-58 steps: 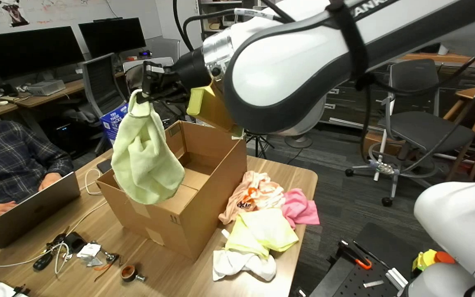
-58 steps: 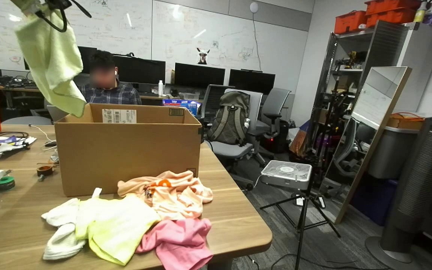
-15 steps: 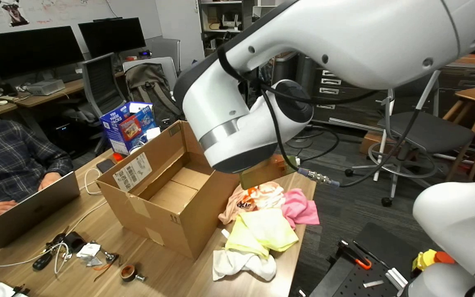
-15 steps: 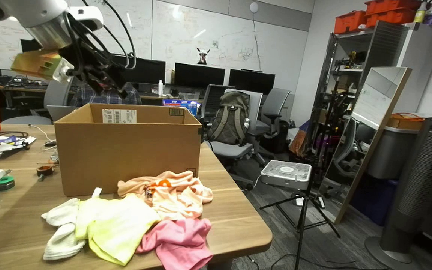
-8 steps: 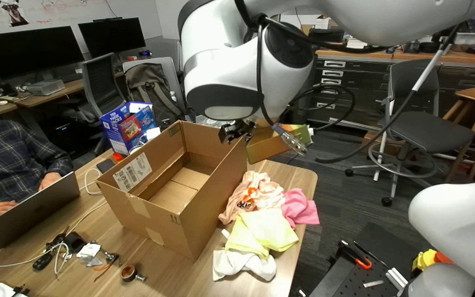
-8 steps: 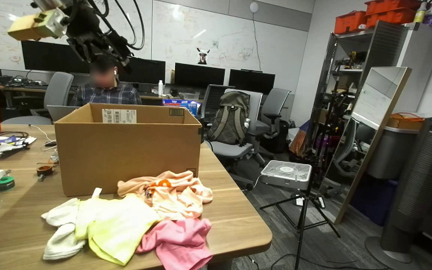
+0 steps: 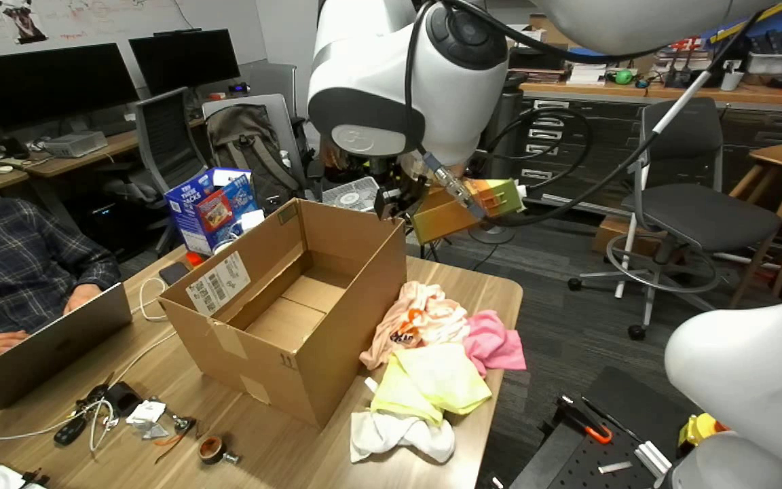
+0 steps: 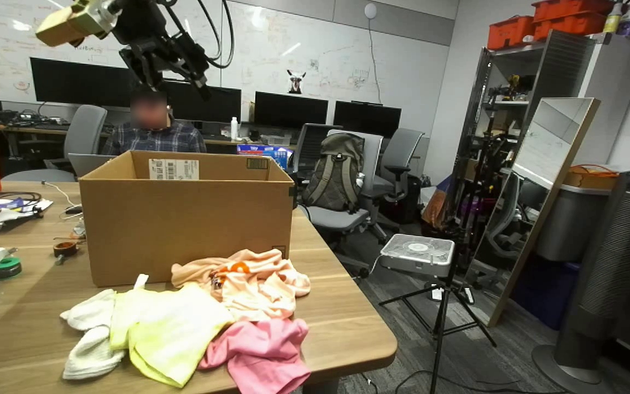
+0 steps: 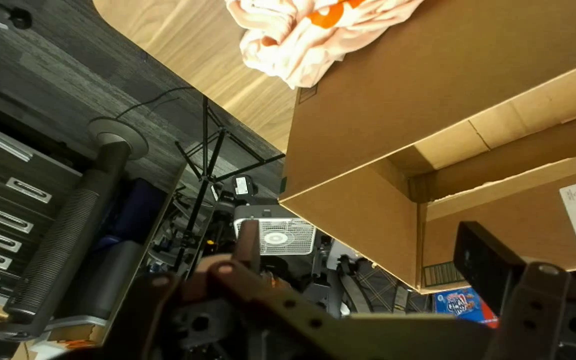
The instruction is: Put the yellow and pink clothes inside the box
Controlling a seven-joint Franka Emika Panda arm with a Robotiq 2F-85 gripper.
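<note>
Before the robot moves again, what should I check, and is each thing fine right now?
1. The hand is open and holds nothing: ok.
2. The box is open on top: ok.
3. Nothing lies inside the box: cannot tell; its walls hide part of the bottom.
4. The yellow cloth lies apart from its neighbours: not ok; it touches the white cloth and the pink cloth.
5. The pink cloth is wholly on the table: not ok; it reaches past the edge in both exterior views.
6. The person is out of the way: ok, it seems, seated at the laptop across the box from the yellow cloth.
</note>
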